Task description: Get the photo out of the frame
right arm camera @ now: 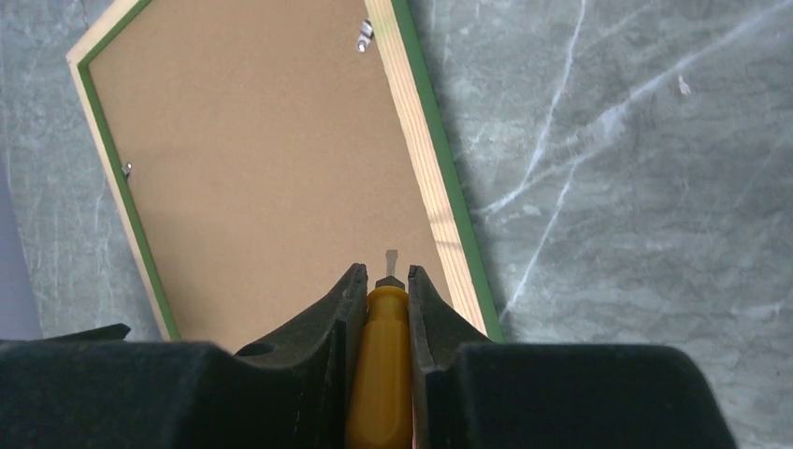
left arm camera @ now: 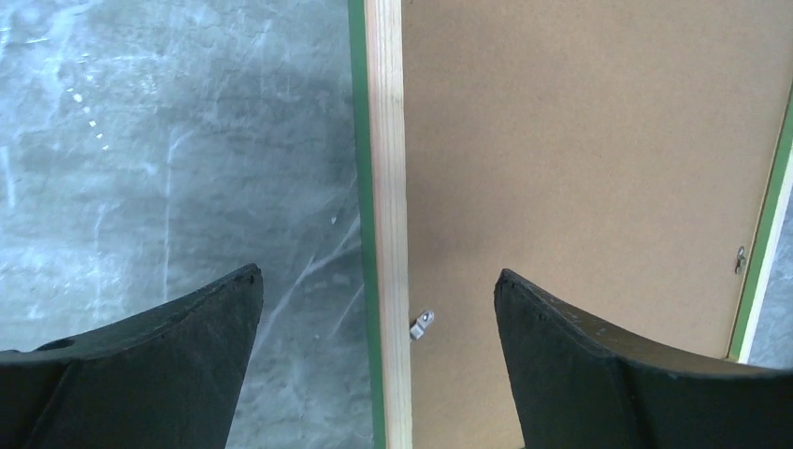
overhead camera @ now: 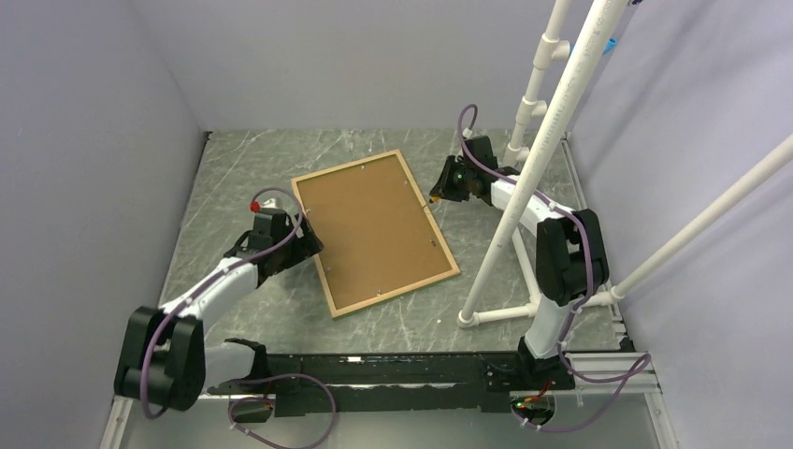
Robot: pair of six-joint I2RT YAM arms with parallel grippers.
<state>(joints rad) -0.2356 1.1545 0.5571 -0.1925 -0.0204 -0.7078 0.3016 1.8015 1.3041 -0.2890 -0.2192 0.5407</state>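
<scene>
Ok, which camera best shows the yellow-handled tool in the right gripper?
Right wrist: the yellow-handled tool sits close up, clamped in the right gripper, its metal tip visible. Top external shows only a small yellow speck of it; left wrist shows none.

Green frame [left arm camera: 386,187], wood-rimmed back up, lying askew

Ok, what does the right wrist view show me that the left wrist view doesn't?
Only the right wrist: the right tool shut on a yellow-handled screwdriver, its tip pointing over the backing board just inside the frame rim. Only the left wrist: the left tool wide open, its fingers straddling the frame's wood rim. Both: the brown backing board seated in the frame, small metal clips at its edge, the green-edged wood rim, the grey marbled table. The photo shows in neither.
</scene>
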